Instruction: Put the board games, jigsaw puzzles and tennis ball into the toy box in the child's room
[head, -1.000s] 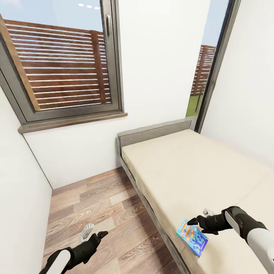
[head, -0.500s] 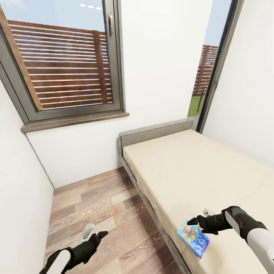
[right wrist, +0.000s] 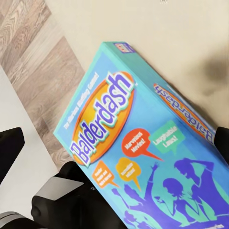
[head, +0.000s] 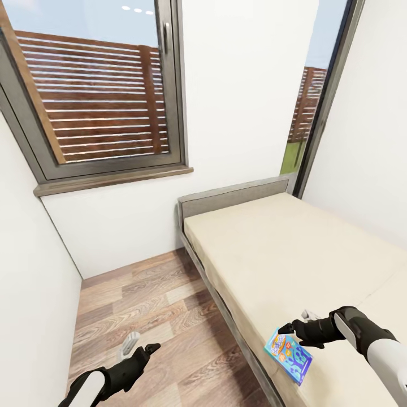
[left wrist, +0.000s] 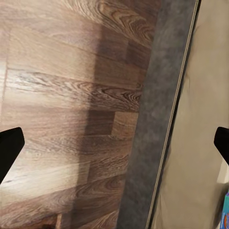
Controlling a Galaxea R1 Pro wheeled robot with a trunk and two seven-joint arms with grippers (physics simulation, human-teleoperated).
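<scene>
Blue Balderdash board game [head: 288,355] lay on beige bed [head: 294,249] at 5 o'clock, right gripper [head: 289,326] hovered above, fingers apart, left gripper [head: 141,346] over wood floor [head: 147,316], fingers spread.

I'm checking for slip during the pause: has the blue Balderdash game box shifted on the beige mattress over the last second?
No. The blue Balderdash game box sits at the same spot by the beige mattress edge; only the camera panned slightly.

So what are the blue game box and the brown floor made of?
The blue Balderdash game box looks like printed cardboard with a smooth, slightly glossy finish: sharp folded edges and crisp printed lettering. The brown plank floor looks like wood or wood-look laminate: grain streaks and board seams show, though a render can't settle which.
</scene>
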